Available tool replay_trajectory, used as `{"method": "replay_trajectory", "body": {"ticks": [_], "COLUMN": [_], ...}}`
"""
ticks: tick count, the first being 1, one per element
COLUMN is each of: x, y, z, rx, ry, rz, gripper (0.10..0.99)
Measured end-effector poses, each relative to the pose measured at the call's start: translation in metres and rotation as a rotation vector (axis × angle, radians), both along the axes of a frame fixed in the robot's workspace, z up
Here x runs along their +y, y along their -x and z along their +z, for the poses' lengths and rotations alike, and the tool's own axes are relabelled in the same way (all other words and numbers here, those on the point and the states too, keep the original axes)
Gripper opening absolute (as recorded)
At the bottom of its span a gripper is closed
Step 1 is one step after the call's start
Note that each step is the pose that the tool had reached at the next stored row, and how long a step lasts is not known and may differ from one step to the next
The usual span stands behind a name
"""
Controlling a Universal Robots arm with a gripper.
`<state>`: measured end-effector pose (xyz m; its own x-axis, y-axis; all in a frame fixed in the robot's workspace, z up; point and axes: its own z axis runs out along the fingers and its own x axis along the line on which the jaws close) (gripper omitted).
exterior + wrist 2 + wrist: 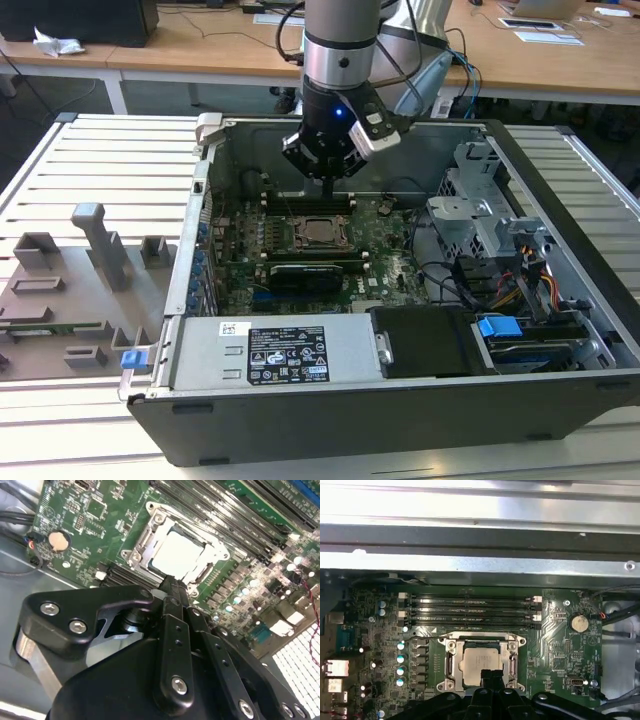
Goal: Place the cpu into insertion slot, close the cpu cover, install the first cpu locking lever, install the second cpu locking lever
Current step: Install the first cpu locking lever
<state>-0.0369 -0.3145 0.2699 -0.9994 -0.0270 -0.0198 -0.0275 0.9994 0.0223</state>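
Note:
The cpu lies flat in the insertion slot on the green board, its silver top showing. The cpu cover lies down around the chip as a silver frame. A thin wire lever runs along the socket's edge toward the memory slots. My gripper hangs inside the case just above the socket's edge. In both wrist views its black fingertips are pressed together with nothing between them, the tip close over the chip's rim.
Long black memory slots lie beside the socket, with a coin battery nearby. A black graphics card, the power supply and a metal drive cage crowd the case. Grey fixtures stand on the slatted table at the exterior view's left.

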Motion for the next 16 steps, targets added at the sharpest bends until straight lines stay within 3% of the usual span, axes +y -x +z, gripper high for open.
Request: {"method": "replay_trajectory", "body": {"ticks": [5, 7, 10, 12, 16], "x": [0.0, 0.0, 0.0, 0.0, 0.0], "y": [0.0166, 0.0308, 0.0398, 0.0514, 0.0629], "z": [0.0001, 0.0001, 0.0001, 0.0001, 0.0001], "rx": [-0.0004, -0.0006, -0.0008, -0.0011, -0.0012], "ry": [0.0, 0.0, 0.0, 0.0, 0.0], "rz": [0.0, 0.0, 0.0, 0.0, 0.0], "gripper": [0.106, 0.106, 0.106, 0.106, 0.106]}}
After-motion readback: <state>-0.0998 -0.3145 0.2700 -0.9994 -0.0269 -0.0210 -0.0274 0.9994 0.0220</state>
